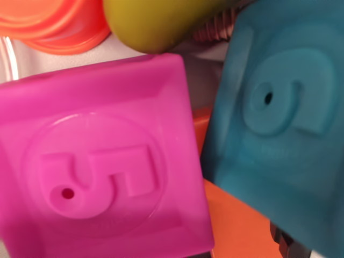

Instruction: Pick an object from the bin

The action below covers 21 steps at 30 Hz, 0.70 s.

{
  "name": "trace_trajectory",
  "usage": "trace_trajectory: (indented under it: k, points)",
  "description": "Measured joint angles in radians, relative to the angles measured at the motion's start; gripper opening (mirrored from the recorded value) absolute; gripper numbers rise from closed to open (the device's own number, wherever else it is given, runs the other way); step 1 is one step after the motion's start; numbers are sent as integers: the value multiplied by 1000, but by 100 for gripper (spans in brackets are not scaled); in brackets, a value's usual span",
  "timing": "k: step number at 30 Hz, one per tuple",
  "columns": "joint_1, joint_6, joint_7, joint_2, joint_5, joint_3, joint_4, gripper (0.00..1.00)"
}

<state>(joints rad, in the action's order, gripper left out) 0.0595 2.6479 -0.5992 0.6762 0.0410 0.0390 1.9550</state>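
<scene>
A pink block with a raised 5 fills the wrist view's left, very close. A teal block with a raised 6 or 9 sits beside it on the right. Between them, lower down, an orange piece shows. Above lie one orange cup and one yellow-green thing. I cannot tell whether the gripper is spread or pressed together.

The pink block fills most of the view; a teal block crowds its right side, leaving only a narrow gap. An olive object presses at its top edge.
</scene>
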Motion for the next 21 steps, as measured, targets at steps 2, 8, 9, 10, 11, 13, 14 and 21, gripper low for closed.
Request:
trace_trajectory:
  k: [2,8,9,10,11,13,14,21]
  points:
    - [1,5,0,6,0,-1,-3,100]
    - [2,10,0,8,0,-2,-5,0]
    - [2,10,0,9,0,-2,-6,0]
    - [2,10,0,9,0,-2,-6,0]
    - [2,10,0,9,0,-2,-6,0]
    - [2,11,0,9,0,-2,-7,0]
    - [2,11,0,9,0,-2,-7,0]
    - [7,13,0,10,0,-2,-8,0]
